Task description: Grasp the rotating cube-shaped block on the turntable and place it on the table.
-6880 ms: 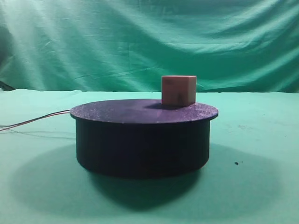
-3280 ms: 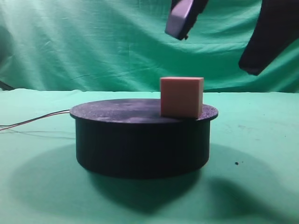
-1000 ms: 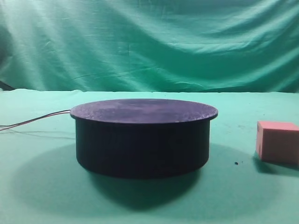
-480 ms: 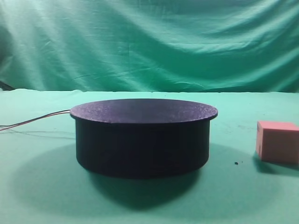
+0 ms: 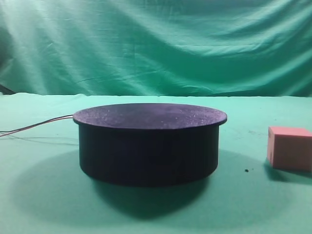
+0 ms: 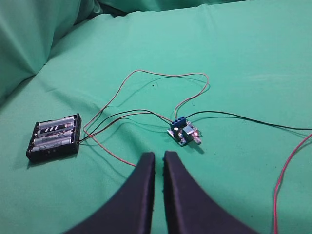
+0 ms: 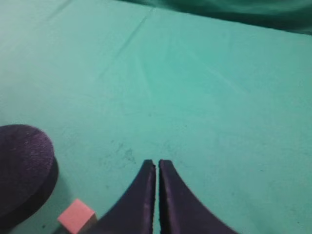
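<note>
Evidently delivered — the cube-shaped block [image 7: 76, 216] is sitting on the tabletop [image 7: 204, 87], below-left of the right hand [image 7: 157, 168], fingers pressed together.

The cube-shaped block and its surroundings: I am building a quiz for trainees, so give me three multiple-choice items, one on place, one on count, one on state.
1. Where is the cube-shaped block?
A. on the turntable
B. on the table, right of the turntable
C. in a gripper

2. How many cells does the battery holder show?
A. one
B. two
C. four

3. How do the right gripper jaws stand?
A. shut, empty
B. wide open
C. shut on the block

B: it rests on the table, beside the turntable.
C: four cells lie side by side.
A: the tips meet, nothing between.
</note>
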Motion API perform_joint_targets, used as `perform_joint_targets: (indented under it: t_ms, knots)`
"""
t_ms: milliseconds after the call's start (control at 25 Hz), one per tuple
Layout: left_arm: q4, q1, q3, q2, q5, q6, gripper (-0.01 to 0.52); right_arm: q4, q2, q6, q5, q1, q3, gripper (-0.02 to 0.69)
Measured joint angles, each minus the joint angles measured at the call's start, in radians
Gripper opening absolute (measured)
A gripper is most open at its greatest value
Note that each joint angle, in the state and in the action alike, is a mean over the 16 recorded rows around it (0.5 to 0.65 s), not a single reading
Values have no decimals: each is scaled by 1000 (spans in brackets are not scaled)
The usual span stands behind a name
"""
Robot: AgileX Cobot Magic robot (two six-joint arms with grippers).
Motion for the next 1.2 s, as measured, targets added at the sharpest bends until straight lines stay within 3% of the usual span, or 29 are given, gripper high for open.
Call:
perform_joint_targets:
  t_ms: [480, 1200]
  knots:
    - [0, 0, 0, 0, 0, 0, 0, 28, -363, -4, -148, -190, 319, 0]
    - [0, 0, 0, 0, 0, 0, 0, 48, -399, -4, -77, -239, 356, 0]
